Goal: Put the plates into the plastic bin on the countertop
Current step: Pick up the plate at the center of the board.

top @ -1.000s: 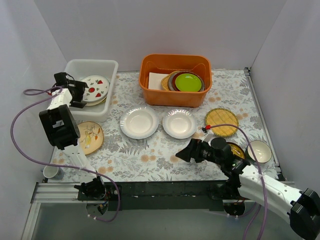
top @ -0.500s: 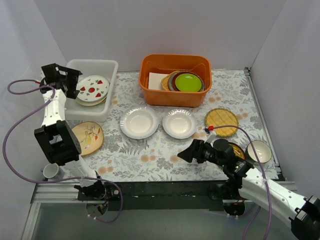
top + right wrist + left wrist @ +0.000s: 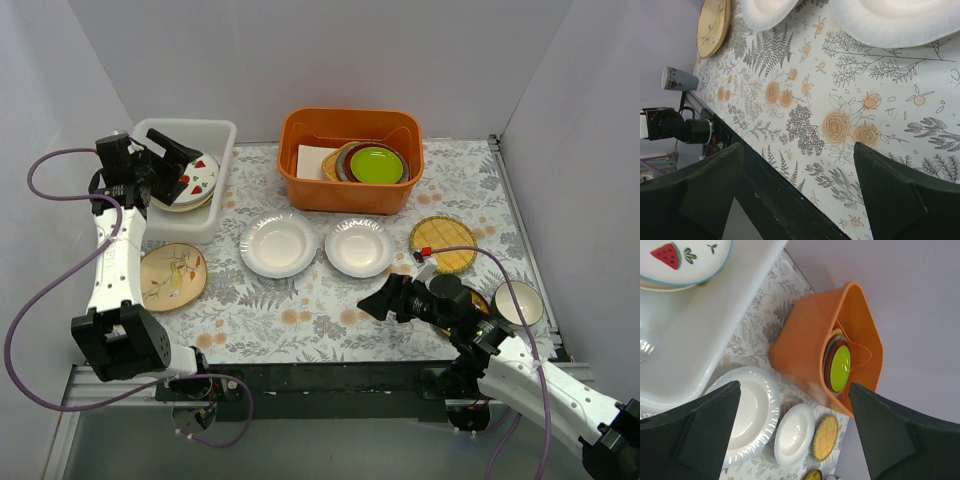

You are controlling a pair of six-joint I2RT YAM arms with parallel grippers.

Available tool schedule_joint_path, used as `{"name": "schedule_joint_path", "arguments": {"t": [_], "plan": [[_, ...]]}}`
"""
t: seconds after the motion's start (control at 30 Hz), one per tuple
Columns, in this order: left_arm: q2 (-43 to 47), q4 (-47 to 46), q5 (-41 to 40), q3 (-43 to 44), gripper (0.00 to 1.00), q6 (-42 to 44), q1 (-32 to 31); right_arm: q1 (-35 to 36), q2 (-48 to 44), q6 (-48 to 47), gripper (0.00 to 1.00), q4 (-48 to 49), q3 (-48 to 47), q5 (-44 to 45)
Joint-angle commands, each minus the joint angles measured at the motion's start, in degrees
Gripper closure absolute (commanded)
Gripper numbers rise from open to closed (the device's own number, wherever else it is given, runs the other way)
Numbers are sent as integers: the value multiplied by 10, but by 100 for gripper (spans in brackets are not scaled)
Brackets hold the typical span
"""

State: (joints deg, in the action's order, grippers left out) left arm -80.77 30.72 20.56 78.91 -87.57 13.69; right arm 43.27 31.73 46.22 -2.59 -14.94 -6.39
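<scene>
The white plastic bin (image 3: 215,132) stands at the back left and holds a red-fruit-patterned plate (image 3: 197,178) on a stack; that plate also shows in the left wrist view (image 3: 680,257). My left gripper (image 3: 182,165) is open and empty above the bin's left side. On the countertop (image 3: 300,310) lie two white plates (image 3: 278,244) (image 3: 358,247), a yellow woven plate (image 3: 443,243), a peach plate (image 3: 172,275) and a cream dish (image 3: 519,302). A dark brown-gold plate (image 3: 478,298) is mostly hidden by the right arm. My right gripper (image 3: 372,302) is open and empty, low over the front of the countertop.
An orange tub (image 3: 350,190) at the back centre holds a lime-green plate (image 3: 377,163) on maroon-rimmed plates. A small cup (image 3: 679,78) stands at the front left corner. The black front rail (image 3: 785,205) runs along the near edge. Grey walls enclose three sides.
My left arm swung up and back from the bin's left rim, and the open gripper now hangs over the bin. My right gripper drifted slightly right, still open.
</scene>
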Motion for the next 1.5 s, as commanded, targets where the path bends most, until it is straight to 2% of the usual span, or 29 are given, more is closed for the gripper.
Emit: {"name": "schedule_joint_path", "arguments": {"t": [0.0, 0.33, 0.6, 0.77, 0.93, 1.13, 1.23, 1.47], "plan": [[80, 50, 19, -27, 11, 57, -22, 2, 18, -11, 2, 7, -26, -16], [205, 101, 49, -156, 12, 95, -47, 3, 62, -13, 2, 36, -40, -29], [284, 63, 64, -252, 12, 34, -129, 2, 63, -17, 2, -49, -100, 50], [301, 37, 38, -284, 12, -3, -222, 2, 90, -24, 2, -72, -139, 61], [268, 16, -9, -281, 13, -32, -310, 2, 101, -29, 2, -69, -170, 61], [196, -45, -75, -277, 13, -75, -454, -1, 111, -46, 2, -94, -233, 85], [154, -78, -100, -277, 13, -88, -504, -11, 114, -53, 2, -107, -265, 89], [67, -132, -119, -254, 13, -116, -578, -45, 125, -89, 2, -195, -313, 148]]}}
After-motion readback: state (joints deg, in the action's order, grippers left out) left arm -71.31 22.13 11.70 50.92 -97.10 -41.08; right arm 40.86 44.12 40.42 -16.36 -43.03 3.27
